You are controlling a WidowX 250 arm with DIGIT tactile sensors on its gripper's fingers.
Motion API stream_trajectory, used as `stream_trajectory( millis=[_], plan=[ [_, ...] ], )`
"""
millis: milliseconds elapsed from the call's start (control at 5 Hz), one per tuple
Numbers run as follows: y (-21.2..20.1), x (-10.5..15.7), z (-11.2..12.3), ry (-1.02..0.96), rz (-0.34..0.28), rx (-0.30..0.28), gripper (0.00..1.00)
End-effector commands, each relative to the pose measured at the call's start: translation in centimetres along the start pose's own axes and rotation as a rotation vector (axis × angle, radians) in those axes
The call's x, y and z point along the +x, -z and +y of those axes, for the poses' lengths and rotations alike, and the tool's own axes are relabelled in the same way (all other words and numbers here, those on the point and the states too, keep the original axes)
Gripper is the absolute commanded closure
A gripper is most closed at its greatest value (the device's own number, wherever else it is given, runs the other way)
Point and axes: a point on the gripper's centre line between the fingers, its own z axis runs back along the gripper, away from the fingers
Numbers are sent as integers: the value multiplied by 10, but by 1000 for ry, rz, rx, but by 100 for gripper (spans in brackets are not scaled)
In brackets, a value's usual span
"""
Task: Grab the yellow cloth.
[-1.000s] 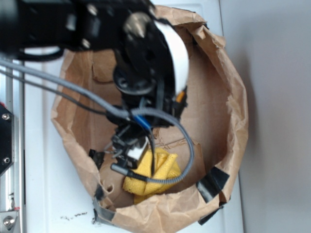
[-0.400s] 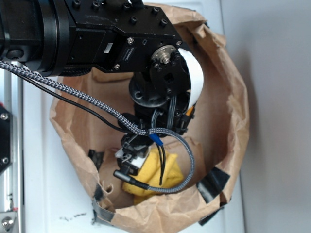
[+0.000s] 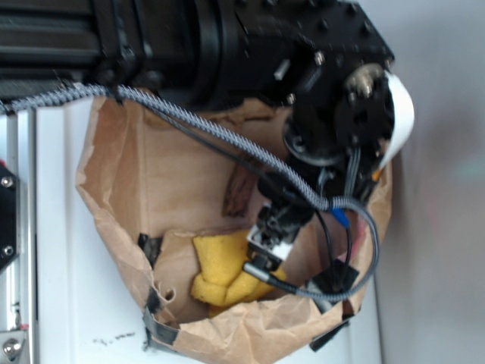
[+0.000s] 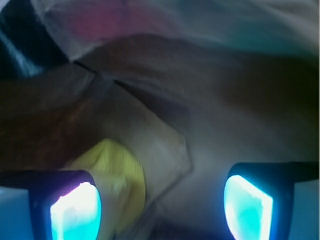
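Yellow cloth in paper bag

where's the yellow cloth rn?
Exterior view: yellow cloth lies at the paper bag's bottom, near its front wall, beside the open pincer; wood piece behind.

Wrist view, blurry. Gripper jaws spread wide: two fingers at bottom corners, left pad glowing cyan/violet, right pad cyan. Yellow cloth sits low-left, just beside the left finger, partly behind it. Brown paper bag w/ creases fills the rest; top edge washed out.
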Motion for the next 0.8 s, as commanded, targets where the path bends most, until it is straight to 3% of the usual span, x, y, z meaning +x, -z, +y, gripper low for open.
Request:
stream_trajectory(
  millis=[0,200,400,600],
  plan=[
    [7,23,-20,98,38,-72,0],
    [-2,18,-7,139,91,-94,0],
    [-17,25,-2,149,72,-121,0],
    [-27,28,0,229,89,-112,0]
  ],
)
